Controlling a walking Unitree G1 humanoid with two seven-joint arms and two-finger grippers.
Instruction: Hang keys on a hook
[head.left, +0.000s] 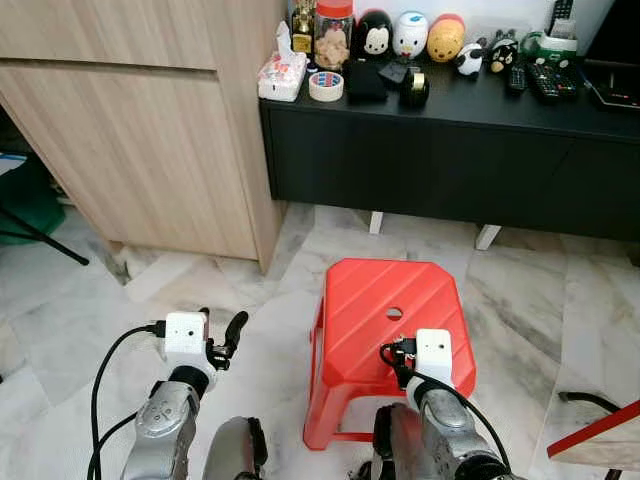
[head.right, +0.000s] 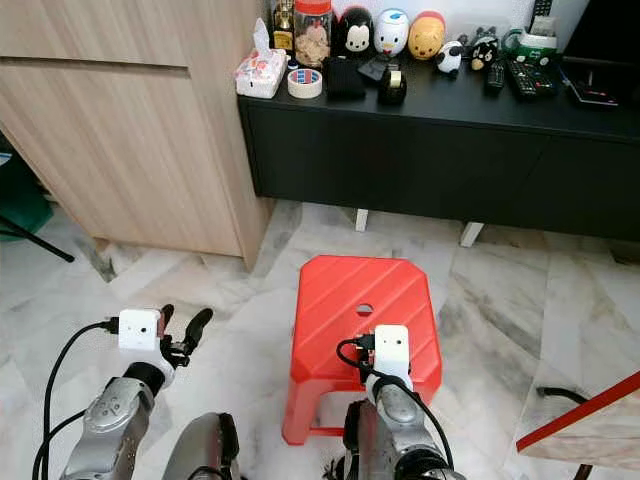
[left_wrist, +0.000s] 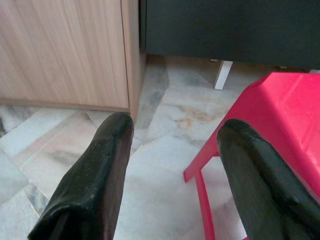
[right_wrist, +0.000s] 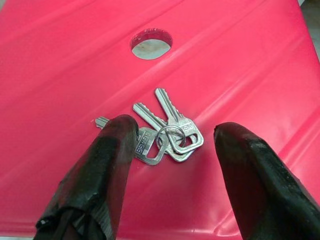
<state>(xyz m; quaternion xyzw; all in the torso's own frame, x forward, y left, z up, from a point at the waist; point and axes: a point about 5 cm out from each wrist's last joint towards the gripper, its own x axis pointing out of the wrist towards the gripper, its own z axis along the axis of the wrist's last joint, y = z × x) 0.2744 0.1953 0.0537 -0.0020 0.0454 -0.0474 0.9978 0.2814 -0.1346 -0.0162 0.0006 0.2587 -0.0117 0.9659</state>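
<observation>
A bunch of silver keys (right_wrist: 150, 142) on a ring lies flat on the top of a red plastic stool (head.left: 390, 300), a little short of the stool's round hole (right_wrist: 151, 44). My right gripper (right_wrist: 174, 131) hovers just above the keys, open, with one black finger on each side of the bunch and nothing held. In the eye views the right wrist (head.left: 433, 360) hangs over the stool's near edge. My left gripper (head.left: 222, 325) is open and empty, over the marble floor to the left of the stool.
A low black cabinet (head.left: 450, 150) stands beyond the stool, its top crowded with a tape roll (head.left: 326, 86), a jar, figurines and remotes. A tall wooden cabinet (head.left: 130, 130) is at the left. A red-edged board (head.left: 600, 430) juts in at the lower right.
</observation>
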